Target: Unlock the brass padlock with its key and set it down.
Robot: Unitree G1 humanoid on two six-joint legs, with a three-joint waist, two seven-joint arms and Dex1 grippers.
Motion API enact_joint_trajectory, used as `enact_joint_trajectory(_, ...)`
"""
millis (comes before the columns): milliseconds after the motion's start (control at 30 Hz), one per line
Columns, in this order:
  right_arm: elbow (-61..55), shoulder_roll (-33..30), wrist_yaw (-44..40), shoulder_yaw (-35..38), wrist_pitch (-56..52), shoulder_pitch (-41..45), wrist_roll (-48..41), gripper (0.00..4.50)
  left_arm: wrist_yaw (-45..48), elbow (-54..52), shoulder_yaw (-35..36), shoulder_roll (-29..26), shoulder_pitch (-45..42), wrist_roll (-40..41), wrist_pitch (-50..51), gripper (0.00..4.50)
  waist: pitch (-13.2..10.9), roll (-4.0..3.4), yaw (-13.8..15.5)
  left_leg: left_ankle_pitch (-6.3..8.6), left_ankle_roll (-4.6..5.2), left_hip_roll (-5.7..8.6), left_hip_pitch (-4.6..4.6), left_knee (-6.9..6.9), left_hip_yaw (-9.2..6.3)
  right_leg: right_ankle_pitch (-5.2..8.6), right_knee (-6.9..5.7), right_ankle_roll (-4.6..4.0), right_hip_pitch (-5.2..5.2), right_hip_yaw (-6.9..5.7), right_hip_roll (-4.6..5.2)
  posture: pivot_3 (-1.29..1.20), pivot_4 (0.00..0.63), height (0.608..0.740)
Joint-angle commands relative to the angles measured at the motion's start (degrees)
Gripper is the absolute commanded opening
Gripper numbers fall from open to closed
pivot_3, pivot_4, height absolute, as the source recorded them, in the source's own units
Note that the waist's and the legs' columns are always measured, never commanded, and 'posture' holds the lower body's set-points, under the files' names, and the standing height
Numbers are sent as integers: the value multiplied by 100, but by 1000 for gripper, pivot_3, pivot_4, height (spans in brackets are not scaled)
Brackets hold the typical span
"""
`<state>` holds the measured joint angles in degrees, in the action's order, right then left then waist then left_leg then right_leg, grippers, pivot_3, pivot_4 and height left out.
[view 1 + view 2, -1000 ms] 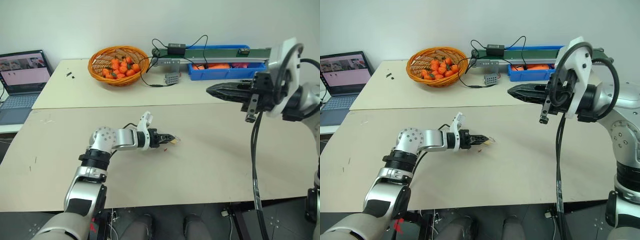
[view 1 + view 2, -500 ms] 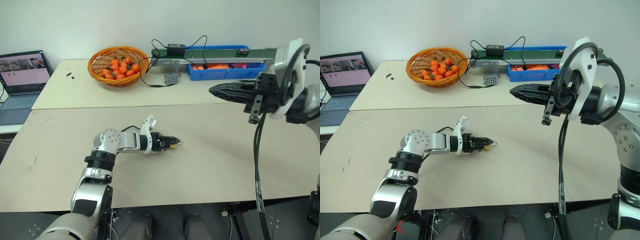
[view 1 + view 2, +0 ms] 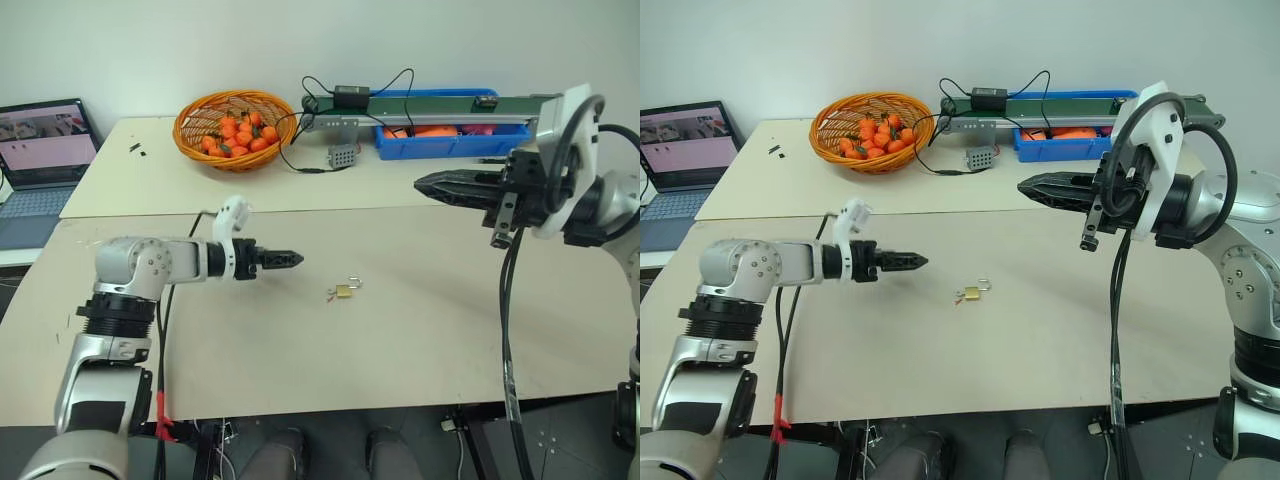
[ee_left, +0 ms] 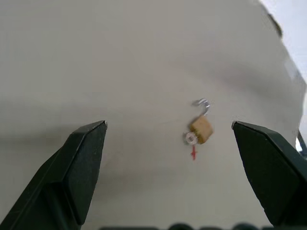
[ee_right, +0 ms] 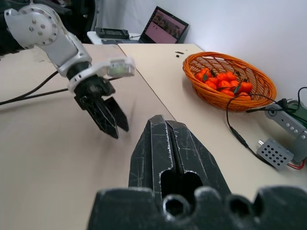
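Left hand point(image 3: 290, 259) hovers over tabletop point(image 3: 420, 330), fingers point(image 4: 81, 158) spread wide, empty, pointing toward brass padlock point(image 3: 344, 291). Padlock lies flat on tabletop near fingertips but apart, silver shackle swung open, key point(image 4: 191, 139) stuck in body at end opposite shackle. Right hand point(image 3: 1025, 185) raised above far part of tabletop, well apart from padlock, fingers point(image 5: 158, 153) pressed together, empty. Beyond: orange basket point(image 3: 236, 127) of oranges, blue bin point(image 3: 450, 140), laptop point(image 3: 40, 165) at left edge.
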<state>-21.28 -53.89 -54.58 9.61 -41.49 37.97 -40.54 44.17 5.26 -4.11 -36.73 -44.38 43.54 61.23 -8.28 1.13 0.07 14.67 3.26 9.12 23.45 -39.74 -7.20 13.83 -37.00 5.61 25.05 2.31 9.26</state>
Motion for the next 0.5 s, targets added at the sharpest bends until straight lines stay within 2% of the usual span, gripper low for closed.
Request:
enact_joint_trajectory(33, -182, -435, -296, -76, 130, -468, 321, 0, 784, -687, -225, -220, -43, -481, -1047, 4471, 0, -1, 27, 2, 2, 0, -3, 0, 0, 0, 4, 0, -3, -3, 0, 0, 150, 740)
enact_joint_trajectory(167, -224, -711, -604, -120, 108, -1059, 401, 0, 1665, -1085, -500, -599, 165, -1064, -2125, 4471, 0, 0, 21, 2, 3, -1, -5, 1, 1, 0, 3, 0, -2, -1, 0, 0, 150, 740)
enact_joint_trajectory(267, -89, -515, -510, -88, 161, -1253, 395, 0, 2285, -971, -635, -794, 220, -1524, -3087, 4471, 0, -1, -40, 2, 3, -6, -14, 7, 11, 0, 0, 0, -2, 5, 0, 0, 150, 740)
enact_joint_trajectory(500, 151, -219, -343, -16, 266, -1463, 519, 0, 2605, -575, -422, -738, 286, -1530, -3185, 4471, -1, 0, -5, 7, 12, -3, -16, 5, 12, -3, 0, -1, -7, 3, 0, 0, 150, 740)
